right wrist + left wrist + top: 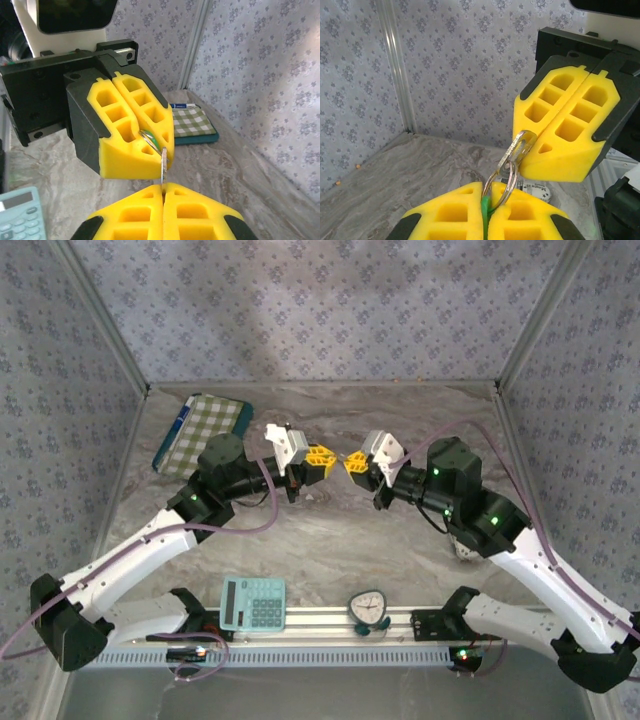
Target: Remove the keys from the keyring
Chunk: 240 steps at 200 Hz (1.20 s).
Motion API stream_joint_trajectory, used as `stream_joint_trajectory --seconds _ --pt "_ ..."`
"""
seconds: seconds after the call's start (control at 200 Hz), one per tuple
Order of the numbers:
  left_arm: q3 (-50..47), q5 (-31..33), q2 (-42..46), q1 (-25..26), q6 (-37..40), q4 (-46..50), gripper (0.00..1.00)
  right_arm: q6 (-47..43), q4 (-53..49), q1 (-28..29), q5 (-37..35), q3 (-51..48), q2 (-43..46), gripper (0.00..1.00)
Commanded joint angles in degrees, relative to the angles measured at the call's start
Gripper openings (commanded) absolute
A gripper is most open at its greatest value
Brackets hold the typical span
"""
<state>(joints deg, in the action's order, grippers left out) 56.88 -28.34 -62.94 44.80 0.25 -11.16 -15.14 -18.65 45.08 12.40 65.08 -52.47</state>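
Both grippers meet in mid-air above the middle of the table. My left gripper [320, 462] [486, 192] is shut on the bright-green flat key [486, 209] and on the lower edge of the silver keyring [503, 186]. The ring rises from between its yellow fingertips. A flat silver slotted metal piece [520, 147] hangs on the ring, and my right gripper [353, 464] [163, 187] is shut on that piece [163, 165]. In the right wrist view the ring and the green key [153, 141] sit in the tips of the left fingers [130, 125].
A green-checked pouch [200, 432] [192, 122] lies at the back left. A teal calculator [252, 602] [20, 215] and a round dial timer [368, 608] sit by the metal rail [320, 621] at the near edge. Patterned walls enclose three sides.
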Motion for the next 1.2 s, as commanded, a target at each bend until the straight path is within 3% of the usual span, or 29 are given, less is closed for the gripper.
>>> stream_joint_trajectory --seconds 0.0,0.4,1.194 --pt "2.35 4.26 0.45 -1.83 -2.4 -0.02 0.0 -4.31 1.25 1.33 -3.76 -0.7 3.12 0.0" --pt "3.57 4.17 -0.04 -1.91 -3.13 1.49 0.0 -14.54 1.95 9.65 -9.53 -3.13 3.94 0.0" --pt "4.92 2.49 -1.22 -2.08 -3.99 2.98 0.0 -17.69 1.56 12.72 -6.18 -3.58 3.25 0.0"
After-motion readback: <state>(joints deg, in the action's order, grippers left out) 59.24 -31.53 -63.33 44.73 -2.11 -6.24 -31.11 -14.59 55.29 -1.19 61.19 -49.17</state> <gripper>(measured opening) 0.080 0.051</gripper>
